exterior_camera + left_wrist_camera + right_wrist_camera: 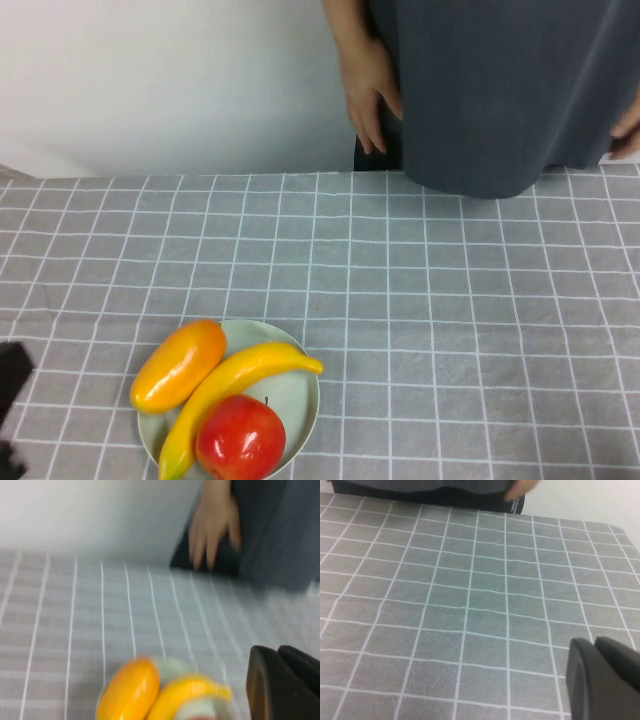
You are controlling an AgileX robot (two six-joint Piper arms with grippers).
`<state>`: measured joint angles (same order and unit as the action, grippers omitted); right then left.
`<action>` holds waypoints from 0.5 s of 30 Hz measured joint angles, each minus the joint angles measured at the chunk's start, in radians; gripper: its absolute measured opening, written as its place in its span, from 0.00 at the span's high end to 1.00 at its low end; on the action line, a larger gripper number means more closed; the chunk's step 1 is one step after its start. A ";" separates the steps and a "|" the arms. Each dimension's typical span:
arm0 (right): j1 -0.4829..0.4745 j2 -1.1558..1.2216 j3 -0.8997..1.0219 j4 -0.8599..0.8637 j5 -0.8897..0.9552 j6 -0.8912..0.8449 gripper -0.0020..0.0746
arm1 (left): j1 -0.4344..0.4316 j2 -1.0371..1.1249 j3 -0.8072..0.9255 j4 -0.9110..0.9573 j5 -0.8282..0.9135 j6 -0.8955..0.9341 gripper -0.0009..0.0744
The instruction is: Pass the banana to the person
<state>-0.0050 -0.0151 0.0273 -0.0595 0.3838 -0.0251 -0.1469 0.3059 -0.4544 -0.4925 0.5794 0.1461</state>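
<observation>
- Banana (232,385): lying on the pale green plate (303,398) at the near left of the table, long axis running diagonally, one tip toward the near edge, the other reaching just past the plate's right rim.
- Same banana (186,694) partly seen in the left wrist view, blurred, close to the camera.
- Orange-yellow oval fruit (179,365): resting on the plate's left rim, touching the banana's left side; also visible in the left wrist view (129,692).
- Red apple (240,440): on the near part of the plate, pressed against the banana's underside curve.
- Person (500,90): standing at the far side of the table, right of centre, dark grey-blue top hanging to the table edge.
- Person's hand (370,92): hanging down beside the body, fingers pointing down, well apart from the plate. Same hand visible in the left wrist view (212,527), blurred.
- Left gripper (282,685): dark finger only at the frame corner of the left wrist view, near the plate, touching no fruit; finger opening impossible to tell.
- Dark part of the left arm (10,385) at the left edge of the high view, left of the plate.
- Right gripper (602,677): dark finger only at the corner of the right wrist view, above bare checked tablecloth (470,595); opening impossible to tell. Not seen in the high view.
- Tablecloth: grey with a white grid, covering the whole table.
</observation>
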 joint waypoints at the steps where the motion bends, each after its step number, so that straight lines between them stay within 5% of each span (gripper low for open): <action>1: 0.000 0.000 0.000 0.000 0.000 0.000 0.99 | 0.000 0.050 -0.037 0.002 0.047 0.023 0.99; 15: -0.002 0.000 0.000 0.000 0.000 0.000 0.99 | -0.002 0.685 -0.419 0.018 0.450 0.228 0.99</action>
<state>-0.0067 -0.0151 0.0273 -0.0595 0.3838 -0.0251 -0.1487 0.9909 -0.8736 -0.4745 1.0292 0.3738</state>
